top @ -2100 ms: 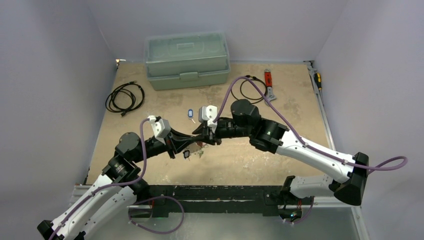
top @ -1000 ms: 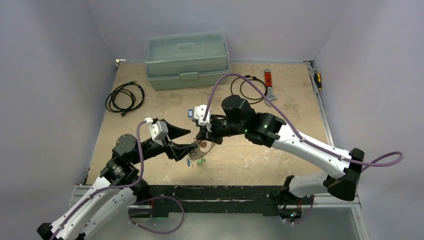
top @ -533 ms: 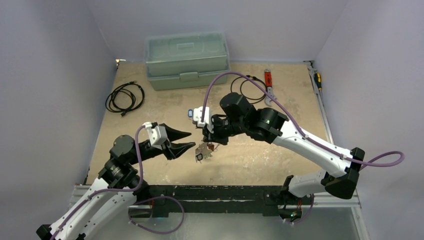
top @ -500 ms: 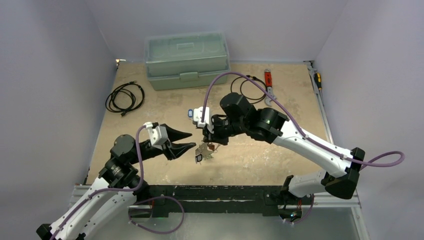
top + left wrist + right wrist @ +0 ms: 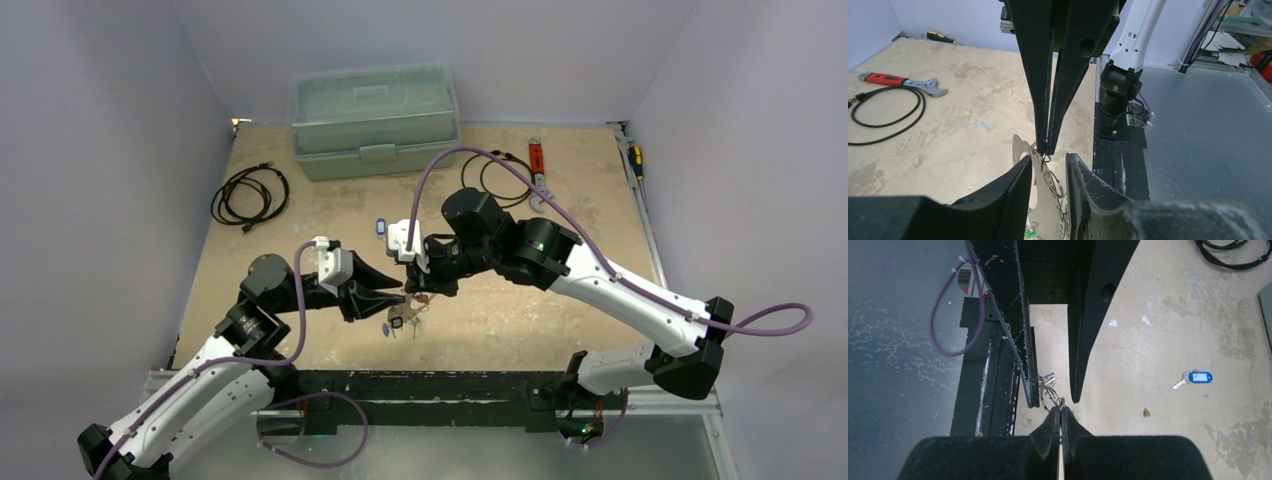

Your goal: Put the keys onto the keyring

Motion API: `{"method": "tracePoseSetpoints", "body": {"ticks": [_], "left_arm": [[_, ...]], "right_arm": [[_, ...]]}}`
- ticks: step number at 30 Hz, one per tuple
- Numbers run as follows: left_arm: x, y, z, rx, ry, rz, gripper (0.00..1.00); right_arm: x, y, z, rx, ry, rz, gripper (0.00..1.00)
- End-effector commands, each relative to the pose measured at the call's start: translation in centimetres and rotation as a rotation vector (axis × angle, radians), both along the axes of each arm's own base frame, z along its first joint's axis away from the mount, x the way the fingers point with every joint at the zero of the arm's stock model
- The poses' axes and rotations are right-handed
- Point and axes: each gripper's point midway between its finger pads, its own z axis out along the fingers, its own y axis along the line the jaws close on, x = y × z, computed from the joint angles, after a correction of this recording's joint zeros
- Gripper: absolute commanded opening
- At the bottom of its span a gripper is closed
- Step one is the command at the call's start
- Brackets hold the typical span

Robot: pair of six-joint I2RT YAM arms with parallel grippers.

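Right hand [image 5: 1060, 412] pinching slender silvery keyring [image 5: 1054, 184], left hand [image 5: 1048, 165] spread

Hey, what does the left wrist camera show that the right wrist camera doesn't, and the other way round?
Only the left wrist view shows the red-handled wrench and the yellow-and-black screwdriver. Only the right wrist view shows the blue-tagged key, lying well apart from the pincers. Both show the right pincer shut on the keyring, and the left pincer open with a finger on either side of it.
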Motion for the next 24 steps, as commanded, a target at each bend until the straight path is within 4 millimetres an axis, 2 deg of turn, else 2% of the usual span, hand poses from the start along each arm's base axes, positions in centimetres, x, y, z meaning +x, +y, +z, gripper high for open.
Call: {"method": "tracePoseSetpoints", "body": {"ticks": [1, 11, 20, 24], "left_arm": [[-0.9, -0.4, 1.2, -0.043, -0.018, -0.057, 0.29], [-1.0, -0.5, 1.1, -0.038, -0.01, -0.073, 0.19], [-1.6, -0.5, 1.0, -0.042, -0.01, -0.09, 0.19], [-1.7, -0.5, 1.1, -0.044, -0.014, -0.092, 0.1]], "right_arm": [[-1.1, 0.5, 4.3, 0.127, -0.051, 0.057, 0.0], [-2.1, 0.7, 5.4, 0.159, -0.054, 0.092, 0.0], [-2.0, 0.4, 6.6, 0.186, -0.077, 0.077, 0.0], [-2.2, 0.3, 7.0, 0.196, -0.078, 0.085, 0.0]]}}
